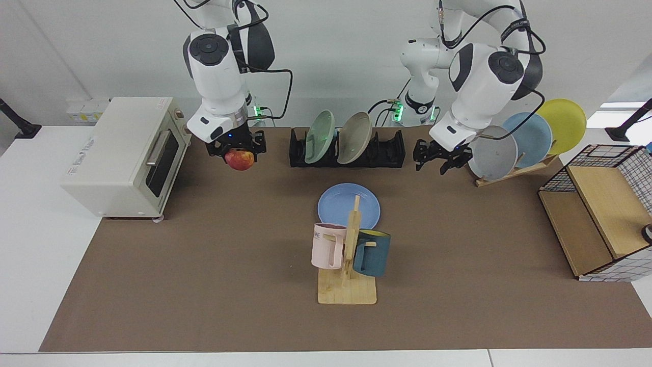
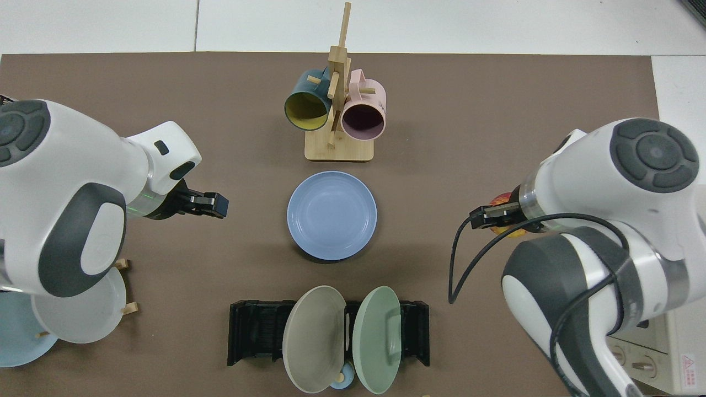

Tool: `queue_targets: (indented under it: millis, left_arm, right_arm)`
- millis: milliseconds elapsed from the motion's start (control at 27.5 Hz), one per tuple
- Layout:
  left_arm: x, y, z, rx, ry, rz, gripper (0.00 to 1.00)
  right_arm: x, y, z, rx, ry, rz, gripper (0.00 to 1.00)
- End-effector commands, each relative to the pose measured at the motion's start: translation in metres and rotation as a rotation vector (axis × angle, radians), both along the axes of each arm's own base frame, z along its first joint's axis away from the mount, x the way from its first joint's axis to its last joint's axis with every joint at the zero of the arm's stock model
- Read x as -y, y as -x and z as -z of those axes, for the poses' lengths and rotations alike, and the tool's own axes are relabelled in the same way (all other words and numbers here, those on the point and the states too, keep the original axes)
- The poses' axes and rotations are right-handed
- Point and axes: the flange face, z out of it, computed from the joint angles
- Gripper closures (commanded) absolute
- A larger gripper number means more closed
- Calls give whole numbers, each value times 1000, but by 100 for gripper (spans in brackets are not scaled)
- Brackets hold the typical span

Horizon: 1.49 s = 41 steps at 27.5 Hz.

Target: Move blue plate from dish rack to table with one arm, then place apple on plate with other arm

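The blue plate [image 1: 342,205] [image 2: 332,215] lies flat on the brown table [image 1: 204,285] [image 2: 469,110], in front of the black dish rack [image 1: 389,149] [image 2: 255,331] and just behind the mug tree. My right gripper [image 1: 239,155] [image 2: 496,216] hangs above the table between the toaster oven and the rack, shut on the red-yellow apple [image 1: 240,161] [image 2: 504,198]. My left gripper [image 1: 439,162] [image 2: 212,204] is open and holds nothing. It is raised beside the grey plate, well clear of the blue plate.
A green plate [image 1: 320,136] and a beige plate [image 1: 355,137] stand in the rack. The wooden mug tree [image 1: 349,255] holds a pink mug and a teal mug. A toaster oven [image 1: 122,153], a wooden plate stand [image 1: 514,169] and a wire-sided shelf [image 1: 596,209] line the sides.
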Motion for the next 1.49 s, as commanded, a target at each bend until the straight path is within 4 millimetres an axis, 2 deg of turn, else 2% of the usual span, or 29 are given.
queue_targets:
  millis: [0,182,291,436,581,726,799,1053,1235,1453]
  left_arm:
    - [-4,-1,-36,-15,-115,15,7]
    - [-11,3,-64,-33,-142,11,7]
    - [-15,9,-78,-27,-144,6,3]
    - [-21,17,-96,4,-164,0,2]
    - [-29,22,-105,2,-196,-6,2]
    - [-37,25,-108,-3,-158,-5,2]
    - [-48,25,-111,-5,-129,-18,1]
    - [-61,22,-112,-6,-68,-13,0]
    - [-63,21,-112,-2,-68,-21,0]
    - [-63,20,-115,7,-67,-25,0]
  right_arm:
    - [-33,3,-2,23,-4,47,100]
    - [-74,3,-9,41,-9,68,100]
    - [-89,5,-2,28,-10,96,100]
    - [-123,13,13,9,-15,134,100]
    - [-145,7,17,22,-45,178,100]
    - [-185,3,34,12,-51,209,100]
    - [-205,1,41,26,-54,231,100]
    - [-261,-5,76,36,-39,292,100]
    - [-280,-8,104,57,-52,331,100]
    - [-289,-11,135,45,-81,347,100]
